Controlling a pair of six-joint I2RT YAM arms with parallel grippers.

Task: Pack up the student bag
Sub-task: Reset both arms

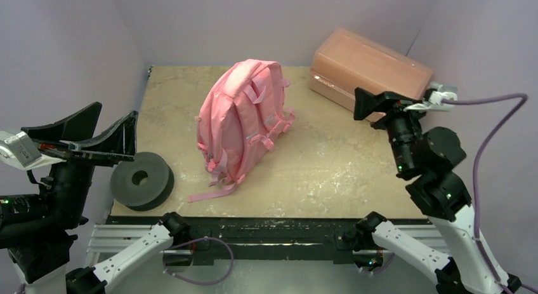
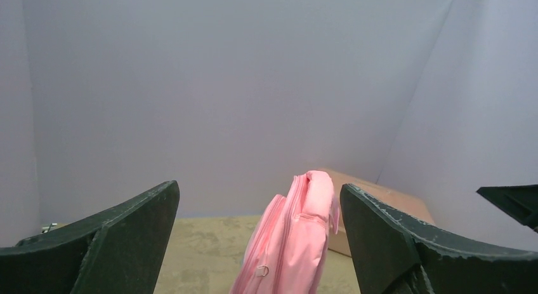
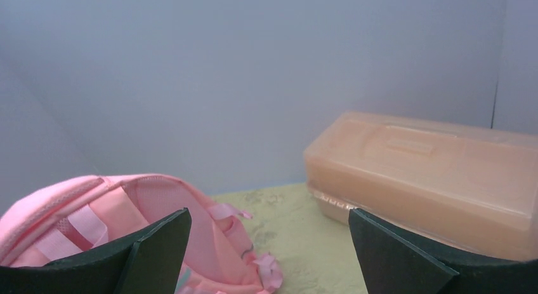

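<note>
The student bag (image 1: 241, 119), a soft pink backpack, stands on the middle of the table with its strap side facing right and front. My left gripper (image 1: 117, 114) is open and empty, raised above the table's left edge, well left of the bag. In the left wrist view the gripper (image 2: 259, 185) points at the bag's zipped edge (image 2: 298, 237) from a distance. My right gripper (image 1: 365, 105) is open and empty, raised to the right of the bag. In the right wrist view the gripper (image 3: 269, 211) has the bag (image 3: 95, 205) at lower left.
A rigid translucent orange-pink box (image 1: 368, 68) lies at the back right, just behind my right gripper; it also shows in the right wrist view (image 3: 431, 173). A dark grey ring-shaped roll (image 1: 141, 178) lies at the front left. Purple walls enclose the table.
</note>
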